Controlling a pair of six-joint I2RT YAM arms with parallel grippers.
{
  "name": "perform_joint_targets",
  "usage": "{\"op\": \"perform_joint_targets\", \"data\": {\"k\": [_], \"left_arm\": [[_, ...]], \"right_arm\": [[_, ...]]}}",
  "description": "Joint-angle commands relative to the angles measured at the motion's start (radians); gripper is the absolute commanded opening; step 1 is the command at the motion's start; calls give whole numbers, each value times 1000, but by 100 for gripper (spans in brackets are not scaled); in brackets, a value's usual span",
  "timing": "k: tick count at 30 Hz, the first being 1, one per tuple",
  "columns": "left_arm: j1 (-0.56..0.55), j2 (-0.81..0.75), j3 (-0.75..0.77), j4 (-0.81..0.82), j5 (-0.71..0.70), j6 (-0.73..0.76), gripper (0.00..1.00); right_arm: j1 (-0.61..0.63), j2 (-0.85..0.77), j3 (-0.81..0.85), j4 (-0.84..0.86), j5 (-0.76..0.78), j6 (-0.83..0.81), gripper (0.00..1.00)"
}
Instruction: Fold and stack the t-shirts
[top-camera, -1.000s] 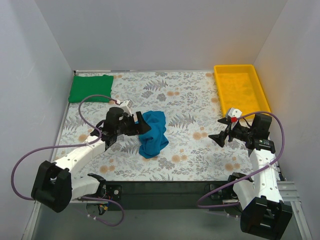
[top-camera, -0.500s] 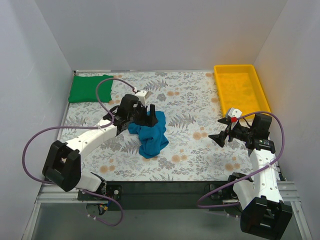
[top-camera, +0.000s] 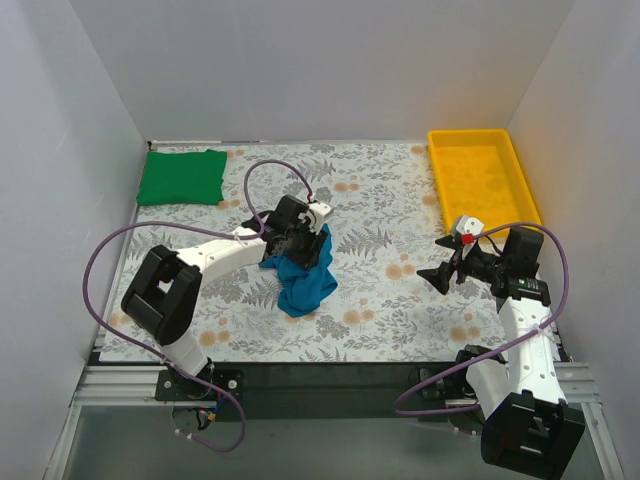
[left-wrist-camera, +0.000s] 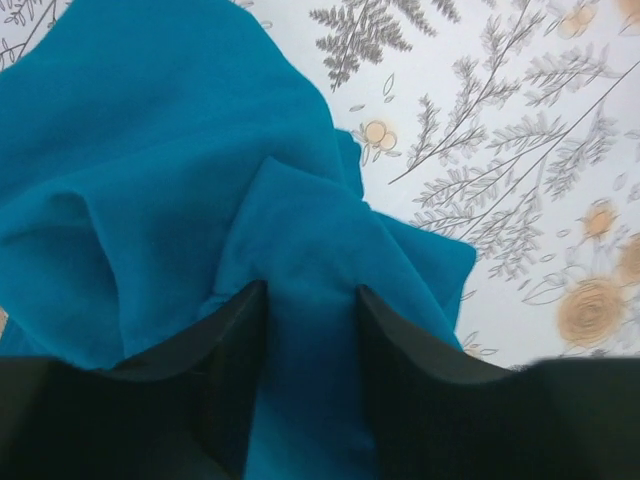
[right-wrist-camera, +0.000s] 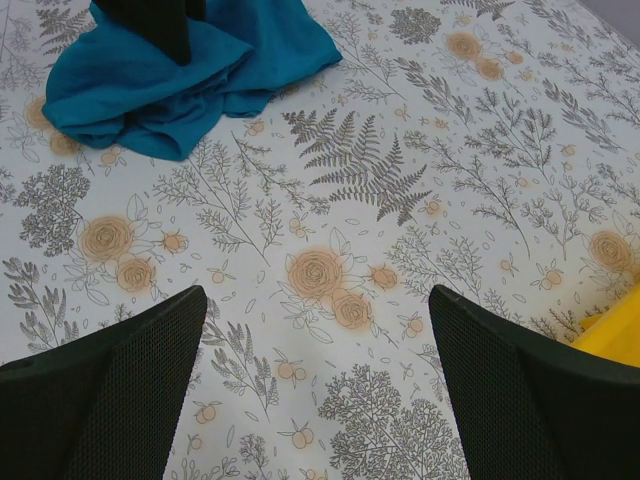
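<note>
The teal-blue t-shirt (top-camera: 305, 285) lies crumpled in a heap at the middle of the floral table. My left gripper (top-camera: 308, 243) is at the heap's upper edge, closing on a bunched fold of it. In the left wrist view the teal cloth (left-wrist-camera: 150, 150) fills the gap between the two black fingers (left-wrist-camera: 420, 400). The bright green t-shirt (top-camera: 182, 177) lies folded flat at the far left corner. My right gripper (top-camera: 435, 262) is open and empty above the table on the right, well away from the heap, which also shows in the right wrist view (right-wrist-camera: 150, 90).
A yellow plastic tray (top-camera: 470, 134) stands at the far right corner; its edge shows in the right wrist view (right-wrist-camera: 620, 340). White walls close the table at the back and on both sides. Purple cables loop from both arms.
My left arm has swung right and forward, from the heap's left side to its upper edge, and the teal cloth's left side has shifted with it. The right arm has not moved.
</note>
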Motion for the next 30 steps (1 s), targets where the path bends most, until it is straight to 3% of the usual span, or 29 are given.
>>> {"op": "perform_joint_targets", "data": {"k": [1, 4, 6, 22, 25, 28, 30], "left_arm": [[-22, 5, 48, -36, -70, 49, 36], [-41, -7, 60, -35, -92, 35, 10], [-47, -38, 63, -28, -101, 19, 0], [-52, -502, -58, 65, 19, -192, 0], [-52, -564, -53, 67, 28, -220, 0], [-52, -611, -32, 65, 33, -235, 0], [-52, -634, -4, 62, 31, -255, 0]], "right_arm": [[-5, -2, -10, 4, -26, -5, 98], [-5, -3, -10, 3, -26, -7, 98], [-5, -3, -10, 4, -26, -7, 98], [30, 35, -9, -65, -82, -93, 98], [140, 88, 6, -81, -18, -130, 98], [371, 153, 57, -94, 106, -160, 98], [442, 188, 115, -94, 166, -174, 98]]}}
